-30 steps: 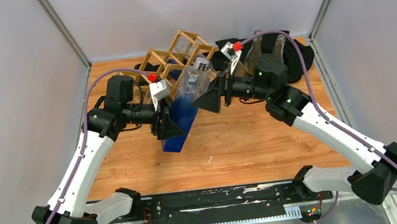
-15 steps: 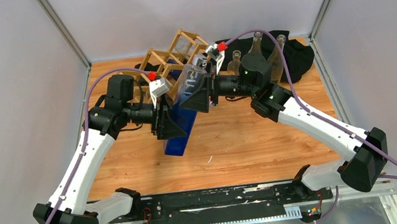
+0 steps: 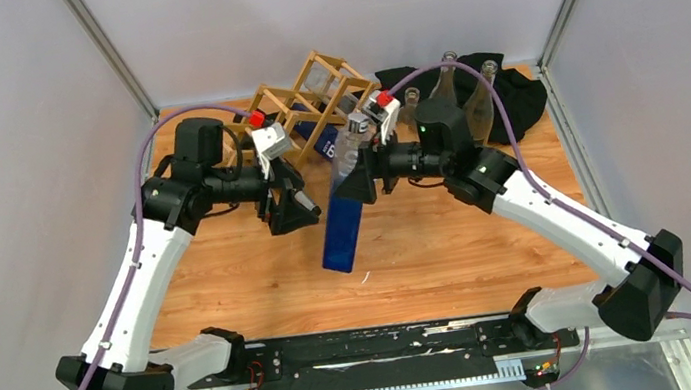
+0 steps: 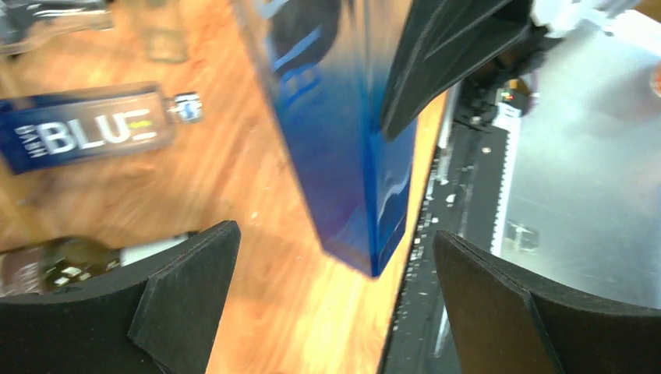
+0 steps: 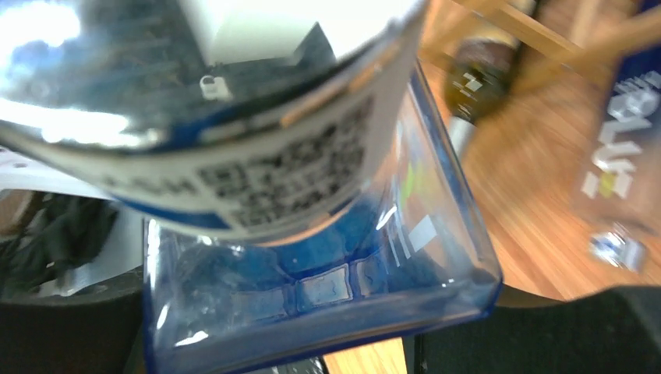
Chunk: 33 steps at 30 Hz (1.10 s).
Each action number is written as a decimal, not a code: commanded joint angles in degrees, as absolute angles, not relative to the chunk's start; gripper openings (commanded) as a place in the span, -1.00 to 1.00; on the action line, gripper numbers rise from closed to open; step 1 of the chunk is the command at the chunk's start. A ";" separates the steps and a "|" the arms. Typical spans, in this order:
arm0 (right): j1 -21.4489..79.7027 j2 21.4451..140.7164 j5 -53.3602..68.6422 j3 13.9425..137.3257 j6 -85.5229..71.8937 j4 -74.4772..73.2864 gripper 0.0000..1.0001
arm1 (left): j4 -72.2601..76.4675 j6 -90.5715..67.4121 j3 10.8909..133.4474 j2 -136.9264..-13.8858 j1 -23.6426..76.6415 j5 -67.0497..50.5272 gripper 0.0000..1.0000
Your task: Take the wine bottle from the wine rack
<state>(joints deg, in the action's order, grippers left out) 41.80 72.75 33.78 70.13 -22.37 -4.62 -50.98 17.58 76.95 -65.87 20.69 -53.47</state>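
Handover done. Left fingers point(image 3: 295, 212) let go of the wine bottle point(image 3: 344, 227), now spread wide, clear of it. Right fingers point(image 3: 355, 186) came in and clamped its upper body. The bottle shifted right, base now hanging nearer the middle of the counter point(image 3: 450, 252).

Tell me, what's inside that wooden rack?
A blue-labelled bottle shows in a low cell of the wine rack, a dark bottle in another, and clear glass shows in the top cell. The left gripper, the right gripper and the blue bottle it holds hide the remaining cells.
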 commanded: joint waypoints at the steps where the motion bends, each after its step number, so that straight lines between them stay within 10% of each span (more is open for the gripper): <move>1: 38.23 65.08 24.74 69.19 -17.63 -9.07 -1.00 | -52.78 20.42 80.08 -68.12 18.06 -45.39 1.00; 16: 25.49 60.51 -4.54 59.78 -5.64 -9.66 -1.00 | -53.79 24.73 81.36 -69.55 14.94 -42.50 1.00; 33: 19.01 70.71 -11.11 58.22 -3.64 7.49 -1.00 | -54.14 26.58 80.53 -68.48 14.94 -42.28 1.00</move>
